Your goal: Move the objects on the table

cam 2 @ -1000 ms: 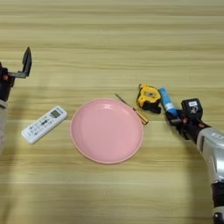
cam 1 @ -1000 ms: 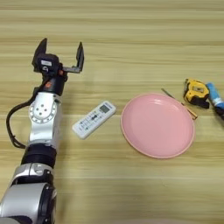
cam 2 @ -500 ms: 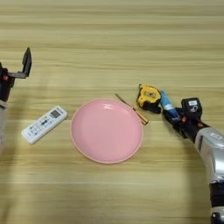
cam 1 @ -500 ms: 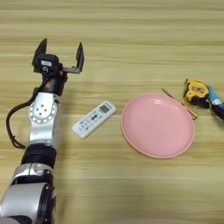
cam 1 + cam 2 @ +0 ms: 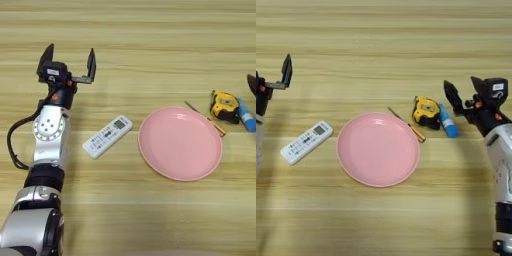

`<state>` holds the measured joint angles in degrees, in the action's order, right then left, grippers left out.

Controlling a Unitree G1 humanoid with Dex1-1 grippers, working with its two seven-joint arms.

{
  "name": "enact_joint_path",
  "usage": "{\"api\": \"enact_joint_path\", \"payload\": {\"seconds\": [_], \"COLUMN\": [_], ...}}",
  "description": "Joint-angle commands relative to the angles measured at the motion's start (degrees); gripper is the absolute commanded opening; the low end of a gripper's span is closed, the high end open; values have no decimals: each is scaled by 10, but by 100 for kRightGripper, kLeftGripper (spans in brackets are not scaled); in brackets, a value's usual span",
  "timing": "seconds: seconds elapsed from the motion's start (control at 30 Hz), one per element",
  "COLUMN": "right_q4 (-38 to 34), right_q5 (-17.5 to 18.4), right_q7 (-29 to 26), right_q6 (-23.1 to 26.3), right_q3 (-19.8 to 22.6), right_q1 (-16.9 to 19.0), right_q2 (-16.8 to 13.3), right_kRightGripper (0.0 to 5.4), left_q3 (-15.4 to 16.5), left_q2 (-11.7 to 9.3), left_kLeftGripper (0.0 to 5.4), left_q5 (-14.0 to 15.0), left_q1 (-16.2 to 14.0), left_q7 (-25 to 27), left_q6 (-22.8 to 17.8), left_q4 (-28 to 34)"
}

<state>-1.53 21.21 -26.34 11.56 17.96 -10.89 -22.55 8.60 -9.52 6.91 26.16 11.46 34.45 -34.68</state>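
Observation:
My left gripper (image 5: 69,60) hovers open over the table's far left, beyond the white remote control (image 5: 107,136), which lies at a slant. The large round pink plate (image 5: 378,148) sits in the middle with nothing on it. Just past its right rim lies the thin screwdriver (image 5: 408,125), its amber handle pointing toward me. Right of it are the yellow-black tape measure (image 5: 426,111) and, touching it, the small blue tube (image 5: 447,121). My right gripper (image 5: 464,91) stands open just right of the tube, holding nothing.
The wooden table (image 5: 150,35) fills both views. A black cable (image 5: 12,142) loops beside my left forearm at the left edge.
My right gripper has drawn back from the blue tube, away and slightly right, and its fingers now stand spread. The tube lies beside the tape measure. The left arm has stayed put.

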Motion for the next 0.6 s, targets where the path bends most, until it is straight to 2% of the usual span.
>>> {"api": "enact_joint_path", "payload": {"seconds": [0.03,0.33,0.6], "right_q4": [-30,-76,-53], "right_q5": [5,-5,-27], "right_q7": [-17,-88,-155], "right_q6": [-14,1,-11], "right_q3": [-18,-108,-170], "right_q1": [7,63,115], "right_q2": [1,-7,-31], "right_kRightGripper": [440,532,537], "left_q3": [-4,-7,-8], "left_q2": [0,1,-1], "left_kLeftGripper": [540,540,540], "left_q5": [-6,-8,-8], "left_q1": [7,2,0], "left_q7": [-1,-5,-5], "left_q6": [4,2,0], "left_q4": [1,12,14]}}
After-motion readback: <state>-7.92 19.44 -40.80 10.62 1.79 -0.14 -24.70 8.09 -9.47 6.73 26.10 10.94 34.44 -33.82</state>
